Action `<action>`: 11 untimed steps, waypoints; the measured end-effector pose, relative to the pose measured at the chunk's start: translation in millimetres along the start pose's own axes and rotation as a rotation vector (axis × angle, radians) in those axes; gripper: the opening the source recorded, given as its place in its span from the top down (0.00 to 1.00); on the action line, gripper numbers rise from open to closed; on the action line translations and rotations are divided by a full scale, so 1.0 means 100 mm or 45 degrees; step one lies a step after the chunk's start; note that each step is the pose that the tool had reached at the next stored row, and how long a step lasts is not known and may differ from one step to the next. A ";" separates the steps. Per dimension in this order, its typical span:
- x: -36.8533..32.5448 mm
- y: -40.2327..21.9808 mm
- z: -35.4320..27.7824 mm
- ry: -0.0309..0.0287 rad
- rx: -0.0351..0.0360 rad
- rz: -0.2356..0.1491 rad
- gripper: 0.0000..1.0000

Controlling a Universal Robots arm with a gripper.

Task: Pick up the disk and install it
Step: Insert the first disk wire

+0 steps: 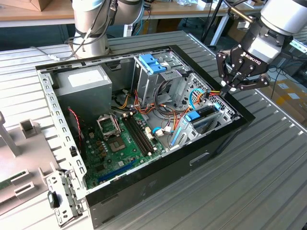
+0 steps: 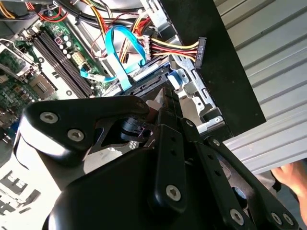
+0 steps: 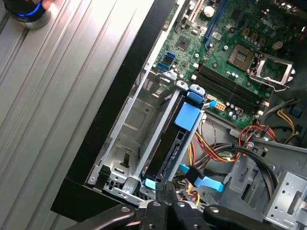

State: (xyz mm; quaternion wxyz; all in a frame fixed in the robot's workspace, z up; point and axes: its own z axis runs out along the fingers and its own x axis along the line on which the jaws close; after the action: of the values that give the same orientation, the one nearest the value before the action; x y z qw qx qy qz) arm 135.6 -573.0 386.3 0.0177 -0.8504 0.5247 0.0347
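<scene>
Black walls frame the open computer case (image 1: 206, 158), which lies on its side on a ribbed metal table (image 1: 268, 182). Inside it, at the exterior view's right and near the case's black front wall, the disk (image 1: 205, 115) stands on edge in a bare metal bay, with a blue plastic piece on its upper edge; the first wrist view shows its dark side (image 3: 165, 148) running along the bay.

The gripper (image 1: 225, 90) hangs over the far end of that bay. In the first wrist view its fingers (image 3: 165, 191) are pressed together with nothing between them, their tips just beside the end of the disk.

The case also holds one green motherboard (image 1: 115, 143) at the near left, one grey power-supply box (image 1: 84, 84) at the far left, and one metal drive cage (image 1: 153, 79) topped by a light-blue latch (image 1: 152, 62) at the far middle.

A bundle of yellow, red and black wires (image 1: 168, 112) runs between the cage and the disk bay, and a flat blue ribbon cable (image 2: 120, 52) loops close to the disk. A black plug (image 2: 201, 49) on the wires lies against the case rim, near the gripper.

A person's hand (image 2: 290, 175) shows beyond the table edge.
</scene>
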 end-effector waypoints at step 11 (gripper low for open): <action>0.000 0.000 0.000 0.0006 -0.0069 -0.089 0.89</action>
State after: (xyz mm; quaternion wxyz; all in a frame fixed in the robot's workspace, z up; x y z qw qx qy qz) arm 135.6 -573.0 386.3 0.0165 -0.8682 0.4947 0.0353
